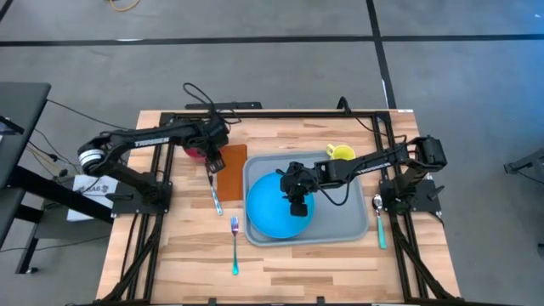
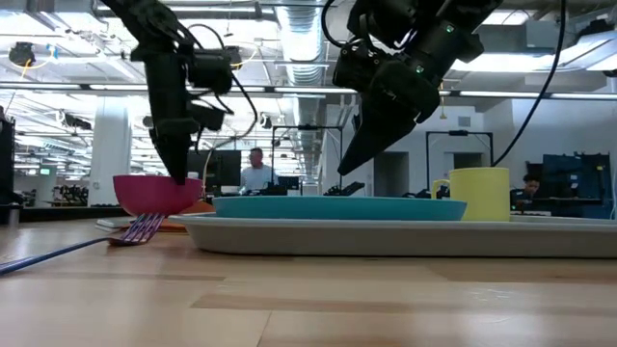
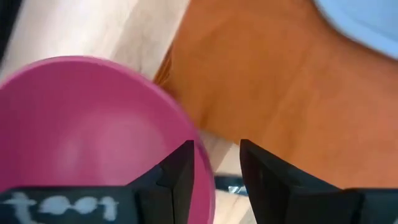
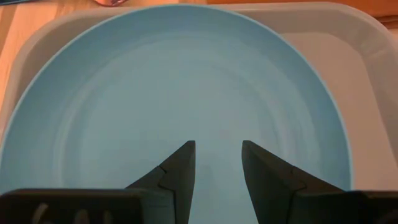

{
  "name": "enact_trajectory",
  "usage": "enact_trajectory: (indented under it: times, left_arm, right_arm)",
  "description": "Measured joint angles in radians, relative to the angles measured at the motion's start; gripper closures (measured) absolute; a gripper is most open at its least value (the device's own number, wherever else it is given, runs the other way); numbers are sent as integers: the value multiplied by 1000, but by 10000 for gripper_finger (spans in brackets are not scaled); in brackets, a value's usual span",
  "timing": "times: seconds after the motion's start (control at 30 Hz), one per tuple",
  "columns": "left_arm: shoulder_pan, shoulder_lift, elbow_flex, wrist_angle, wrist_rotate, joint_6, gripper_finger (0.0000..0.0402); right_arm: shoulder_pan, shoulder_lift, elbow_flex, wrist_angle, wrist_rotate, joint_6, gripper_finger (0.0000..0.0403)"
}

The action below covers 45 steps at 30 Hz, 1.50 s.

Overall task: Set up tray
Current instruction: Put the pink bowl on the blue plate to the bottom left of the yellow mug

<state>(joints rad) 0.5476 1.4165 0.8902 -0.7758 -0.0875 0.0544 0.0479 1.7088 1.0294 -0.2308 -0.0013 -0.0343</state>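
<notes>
Tray [image 1: 348, 217] sits right of centre on the counter [image 1: 280, 263], blue plate [image 1: 272, 212] already loaded. Right gripper [image 1: 297, 204] is held over the plate, fingers parted, empty. Left gripper [image 1: 208, 151] is parted astride the pink bowl [image 1: 195, 151] rim. Napkin and cutlery are judged outstanding.

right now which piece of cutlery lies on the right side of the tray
The teal-handled spoon, alone on the bare wood right of the large pale grey-blue plastic tray. The purple-headed fork and the knife both lie left of it.
</notes>
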Motion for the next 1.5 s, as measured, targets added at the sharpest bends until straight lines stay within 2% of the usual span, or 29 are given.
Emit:
enact_trajectory:
  times: [0.27, 0.37, 0.5, 0.67, 0.73, 0.83, 1.0, 1.1, 1.27, 1.37, 1.5]
  left_arm:
    - [6, 88, 0, 8, -94, 16, 287]
    - [7, 92, 0, 8, -104, 24, 313]
    - [6, 82, 0, 3, -106, 43, 386]
    - [-28, 35, 0, -8, -105, -15, 397]
    - [-70, 7, 8, -26, -105, -47, 399]
    - [-168, -30, 53, -113, -167, -113, 399]
    - [-412, -44, 163, -179, -187, -136, 400]
    - [-568, -41, 208, -108, -187, -70, 401]
    - [-791, -40, 212, 102, -186, 225, 401]
    - [-867, -33, 213, 210, -183, 259, 401]
    - [-892, 0, 214, 267, -157, 274, 401]
  right_arm:
    - [0, 0, 0, 0, 0, 0, 280]
    - [0, 0, 0, 0, 0, 0, 280]
    - [0, 0, 0, 0, 0, 0, 280]
    - [0, 0, 0, -11, 0, 6, 280]
    - [2, -8, 0, -59, 0, 26, 280]
    - [9, -41, -1, -144, 1, 79, 280]
    - [30, -100, -1, -210, 3, 166, 280]
    - [58, -133, -1, -218, 3, 183, 280]
    - [126, -166, -1, -270, 60, 221, 280]
    - [175, -175, -1, -307, 131, 257, 280]
    - [237, -189, 0, -366, 183, 333, 280]
